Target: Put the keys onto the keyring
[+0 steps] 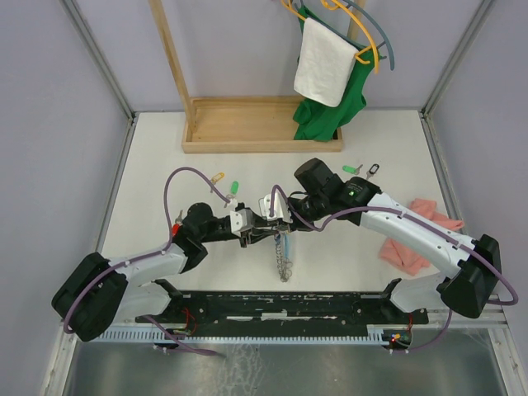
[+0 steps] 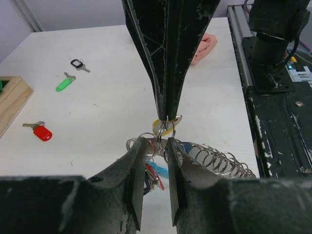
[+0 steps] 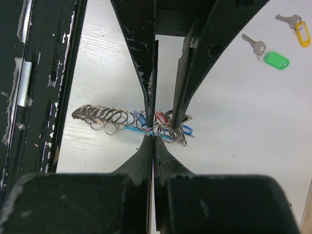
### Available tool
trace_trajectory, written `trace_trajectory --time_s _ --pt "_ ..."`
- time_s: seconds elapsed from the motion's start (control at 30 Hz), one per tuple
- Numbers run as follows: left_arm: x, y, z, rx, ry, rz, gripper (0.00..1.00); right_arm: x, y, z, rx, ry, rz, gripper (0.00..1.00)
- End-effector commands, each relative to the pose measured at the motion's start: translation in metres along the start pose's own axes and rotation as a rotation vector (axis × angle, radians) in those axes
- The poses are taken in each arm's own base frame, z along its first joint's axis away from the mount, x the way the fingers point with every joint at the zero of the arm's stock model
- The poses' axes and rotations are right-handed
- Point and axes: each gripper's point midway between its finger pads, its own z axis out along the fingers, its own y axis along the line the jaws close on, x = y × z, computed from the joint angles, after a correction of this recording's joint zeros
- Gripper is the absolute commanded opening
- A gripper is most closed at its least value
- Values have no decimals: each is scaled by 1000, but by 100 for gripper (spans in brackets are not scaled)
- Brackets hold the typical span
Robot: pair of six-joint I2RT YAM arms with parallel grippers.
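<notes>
The keyring (image 2: 214, 158), a grey coil joined to a light-blue tube with a bunch of tagged keys, hangs between both grippers at table centre (image 1: 285, 256). My left gripper (image 2: 155, 142) is opening at the keyring, its fingertips apart. My right gripper (image 3: 153, 136) comes in from the opposite side and is shut on the small ring of a yellow-tagged key (image 2: 165, 127) right at the keyring. Loose keys lie on the table: green (image 1: 234, 187) and yellow (image 1: 218, 176) at left, green (image 1: 351, 170) and black (image 1: 373, 169) at right, and a red one (image 2: 43, 133).
A wooden rack base (image 1: 262, 124) stands at the back, with a green garment (image 1: 330, 107) and a white towel (image 1: 323, 62) hanging over it. A pink cloth (image 1: 421, 239) lies under the right arm. A black rail (image 1: 289, 304) runs along the near edge.
</notes>
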Motion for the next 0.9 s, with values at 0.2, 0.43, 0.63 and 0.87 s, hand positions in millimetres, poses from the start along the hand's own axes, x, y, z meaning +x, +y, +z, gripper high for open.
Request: trace_trajectory --time_s 0.2,0.43,0.63,0.87 --pt "-15 -8 -3 44 -23 12 35 -29 -17 -17 82 -76 -82 0" --pt "-15 -13 -9 21 -30 -68 34 -28 -20 -18 97 -69 -86 1" --pt "-6 0 -11 -73 -7 -83 38 -30 -18 -18 88 -81 -87 1" --pt "-8 9 -7 -91 -6 -91 43 -31 -16 -18 80 -89 -89 1"
